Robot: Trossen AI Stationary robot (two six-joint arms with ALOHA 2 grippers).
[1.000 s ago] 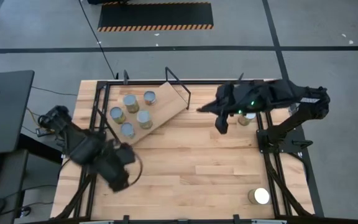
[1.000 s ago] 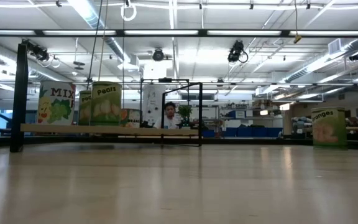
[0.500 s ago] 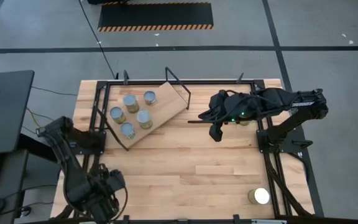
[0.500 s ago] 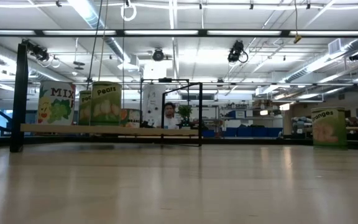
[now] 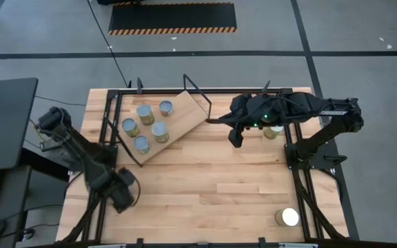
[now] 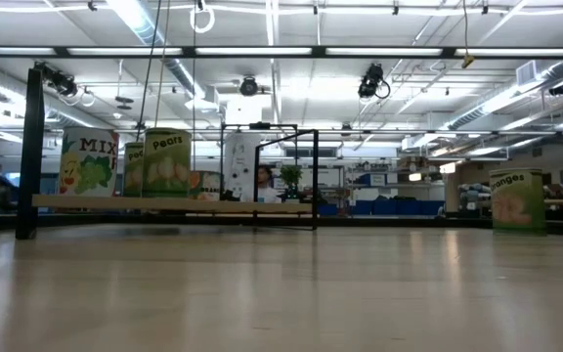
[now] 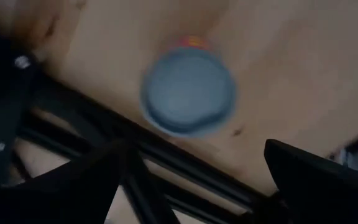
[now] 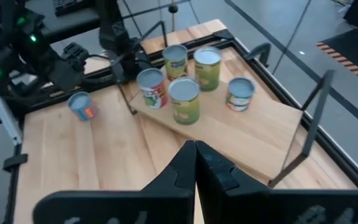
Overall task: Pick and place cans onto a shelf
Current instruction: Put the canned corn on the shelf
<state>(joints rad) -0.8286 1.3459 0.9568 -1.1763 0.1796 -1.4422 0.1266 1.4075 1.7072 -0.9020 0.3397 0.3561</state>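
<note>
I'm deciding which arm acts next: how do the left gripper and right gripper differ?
The left gripper is open; the right gripper is shut. The left gripper hangs over a lone blue-topped can on the tabletop beside the shelf; the right gripper is above the tabletop, on the shelf's other side. Neither holds a can.

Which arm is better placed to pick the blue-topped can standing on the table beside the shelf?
Left: the can stands close before the left gripper; the right gripper hovers beyond the shelf.
</note>
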